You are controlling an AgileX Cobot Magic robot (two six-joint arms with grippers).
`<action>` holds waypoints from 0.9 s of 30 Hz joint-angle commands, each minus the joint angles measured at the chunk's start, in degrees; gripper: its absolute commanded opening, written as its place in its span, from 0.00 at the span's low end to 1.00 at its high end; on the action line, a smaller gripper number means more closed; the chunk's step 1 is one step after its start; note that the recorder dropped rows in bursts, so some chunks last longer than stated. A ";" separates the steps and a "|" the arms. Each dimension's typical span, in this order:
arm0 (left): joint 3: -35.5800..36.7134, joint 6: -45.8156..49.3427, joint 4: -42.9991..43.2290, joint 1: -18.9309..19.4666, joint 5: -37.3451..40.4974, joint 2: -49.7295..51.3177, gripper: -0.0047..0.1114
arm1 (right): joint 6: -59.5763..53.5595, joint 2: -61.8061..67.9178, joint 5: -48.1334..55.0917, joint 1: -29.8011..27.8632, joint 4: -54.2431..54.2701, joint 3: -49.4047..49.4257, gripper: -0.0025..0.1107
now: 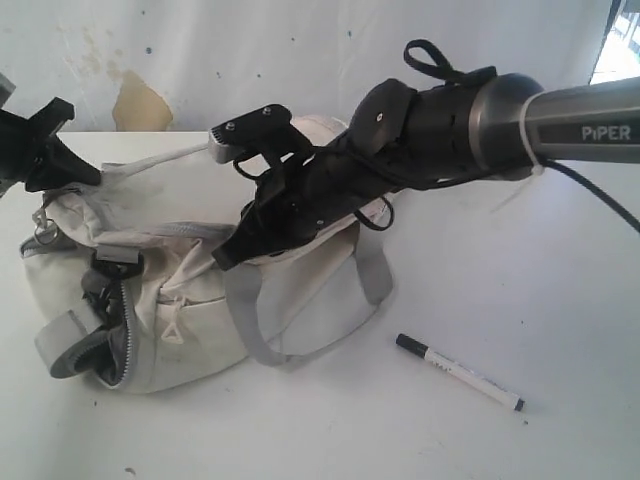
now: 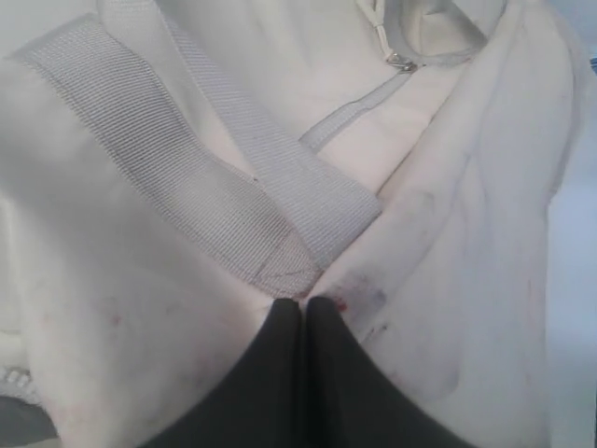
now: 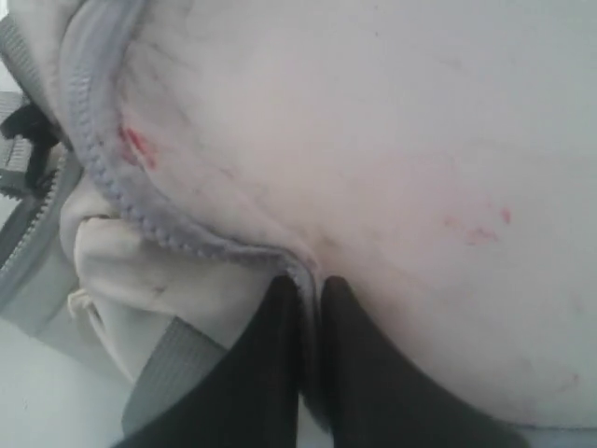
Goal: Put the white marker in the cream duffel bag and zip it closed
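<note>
Cream fabric is sitting pinched in both: left end effector (image 2: 304,303) clamping the bag (image 1: 190,320) beside its webbing (image 2: 187,177), right end effector (image 3: 311,285) clamping the zip edge (image 3: 103,177). The marker (image 1: 459,372) is lying apart on the worktop (image 1: 520,280); thin cloth is risking slipping, letting the mouth sag.

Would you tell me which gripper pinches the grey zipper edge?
The right gripper clamps the zipper edge; the left gripper pinches the cream duffel bag beside its webbing strap.
</note>
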 commanded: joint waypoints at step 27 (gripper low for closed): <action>15.52 24.54 -13.81 2.75 -2.06 -9.67 0.60 | 18.32 -6.00 5.52 -4.21 -7.02 -1.47 0.54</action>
